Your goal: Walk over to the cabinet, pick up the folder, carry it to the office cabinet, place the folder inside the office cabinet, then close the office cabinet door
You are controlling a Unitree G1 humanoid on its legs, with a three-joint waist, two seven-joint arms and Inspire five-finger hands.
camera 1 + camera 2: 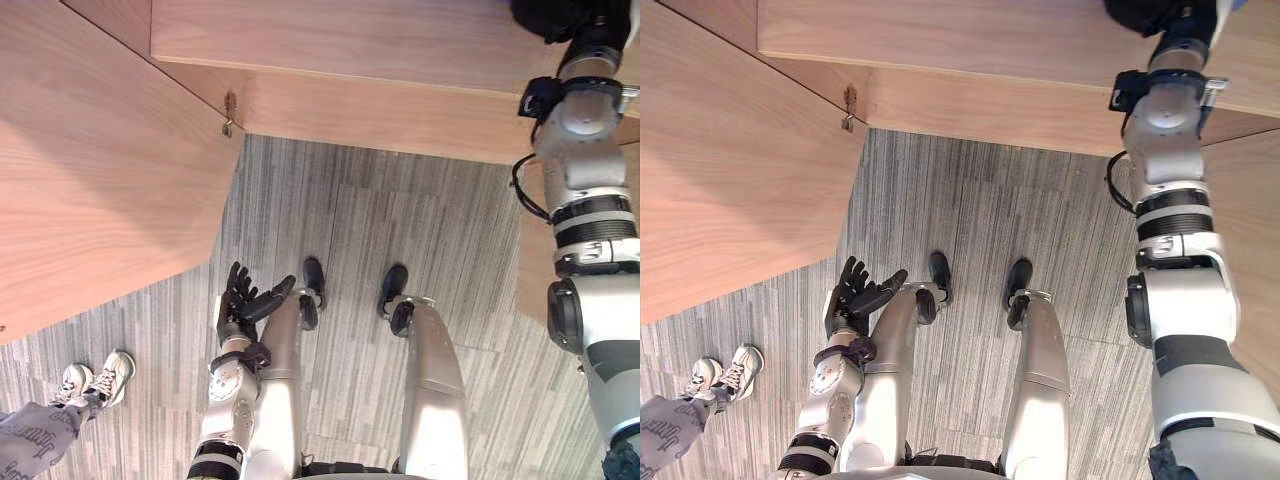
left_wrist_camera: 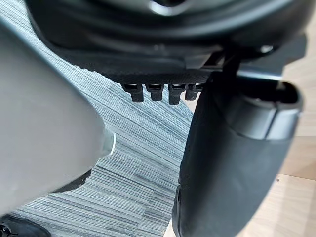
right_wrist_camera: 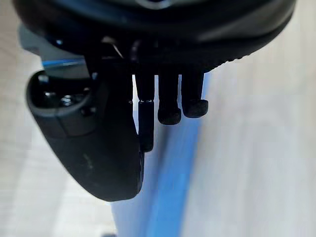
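Folder (image 3: 168,197) at the shelf inside the open cabinet (image 1: 350,50), right under our right hand (image 3: 98,148).
Its blue long edge runs along the hand's reach, between the thumb and bent fingers (image 3: 170,111); we cannot tell if they pinch it. Our left hand (image 1: 245,300), spread and empty, hangs well below the cabinet. A wooden panel (image 1: 100,180) angles out from the cabinet's left, with a person's shoes (image 1: 95,380) beyond.
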